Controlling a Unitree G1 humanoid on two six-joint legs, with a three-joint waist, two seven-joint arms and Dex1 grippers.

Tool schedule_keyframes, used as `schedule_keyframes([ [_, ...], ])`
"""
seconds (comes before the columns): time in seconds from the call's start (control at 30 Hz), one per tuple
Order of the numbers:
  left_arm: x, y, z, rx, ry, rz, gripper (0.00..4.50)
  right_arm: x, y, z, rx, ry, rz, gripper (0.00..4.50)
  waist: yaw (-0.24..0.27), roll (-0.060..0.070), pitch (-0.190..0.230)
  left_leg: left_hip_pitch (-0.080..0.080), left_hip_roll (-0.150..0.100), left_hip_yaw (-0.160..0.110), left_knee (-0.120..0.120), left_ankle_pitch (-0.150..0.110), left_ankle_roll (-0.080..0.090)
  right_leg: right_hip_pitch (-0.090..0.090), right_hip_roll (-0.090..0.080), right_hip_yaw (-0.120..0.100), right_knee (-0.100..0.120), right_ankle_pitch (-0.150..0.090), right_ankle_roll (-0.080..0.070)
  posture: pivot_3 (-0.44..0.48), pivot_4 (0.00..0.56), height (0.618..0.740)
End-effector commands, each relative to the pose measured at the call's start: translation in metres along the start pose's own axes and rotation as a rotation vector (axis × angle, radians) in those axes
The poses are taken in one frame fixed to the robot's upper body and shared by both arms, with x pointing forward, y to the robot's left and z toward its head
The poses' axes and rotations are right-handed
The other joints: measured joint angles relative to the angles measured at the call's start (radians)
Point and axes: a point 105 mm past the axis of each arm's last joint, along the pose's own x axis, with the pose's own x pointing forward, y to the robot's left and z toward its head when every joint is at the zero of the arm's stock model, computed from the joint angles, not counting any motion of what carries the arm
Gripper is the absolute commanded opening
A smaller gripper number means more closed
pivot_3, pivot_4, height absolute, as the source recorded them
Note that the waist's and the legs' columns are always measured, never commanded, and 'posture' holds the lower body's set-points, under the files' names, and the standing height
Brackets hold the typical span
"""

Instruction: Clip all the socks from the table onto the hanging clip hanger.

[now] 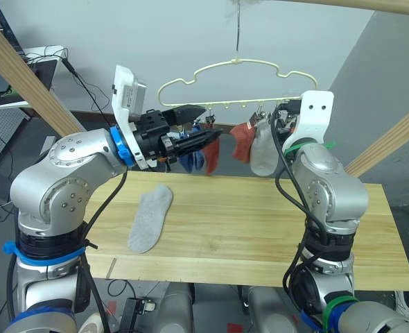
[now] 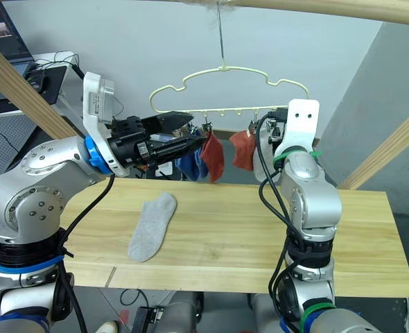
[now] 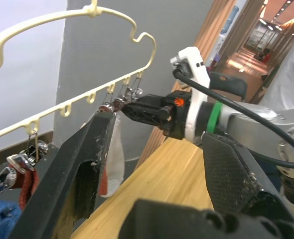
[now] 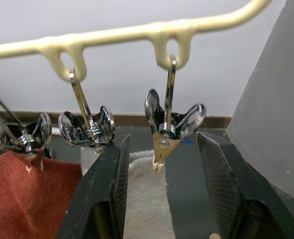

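Right gripper (image 4: 159, 199) open, straddling an empty clip (image 4: 168, 130) at frame centre above hung grey sock (image 1: 263, 149); left gripper (image 3: 157, 189) open; last grey sock (image 1: 150, 218) lies on counter (image 1: 260, 229).

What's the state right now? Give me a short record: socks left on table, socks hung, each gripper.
socks on table: one light grey sock, lying flat on the table
socks hung: two blue socks, two rust red socks and a light grey sock on the clip hanger
left gripper: open, empty, raised near the hanger's left clips
right gripper: open, straddling the end clip above the hung grey sock
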Motion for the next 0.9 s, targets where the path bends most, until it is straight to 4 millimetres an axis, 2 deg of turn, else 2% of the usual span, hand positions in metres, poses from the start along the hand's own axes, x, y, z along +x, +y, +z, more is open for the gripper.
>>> schedule_keyframes([
  [0.03,-0.003,-0.004,0.01,0.04,-0.021,0.004,3.17,0.001,0.0,0.019,0.003,-0.083,0.004,2.2,0.001,0.0,0.0,0.0,0.0,0.0,0.0,0.0,0.0,0.0,0.0,0.0,0.0,0.0,0.0,0.064,0.236,0.74],
  [0.9,-0.008,-0.001,0.005,0.046,-0.008,0.053,3.17,0.012,0.012,0.029,0.017,-0.11,0.039,2.2,0.018,0.0,0.0,0.0,0.0,0.0,0.0,0.0,0.0,0.0,0.0,0.0,0.002,0.0,0.0,0.094,0.234,0.74],
])
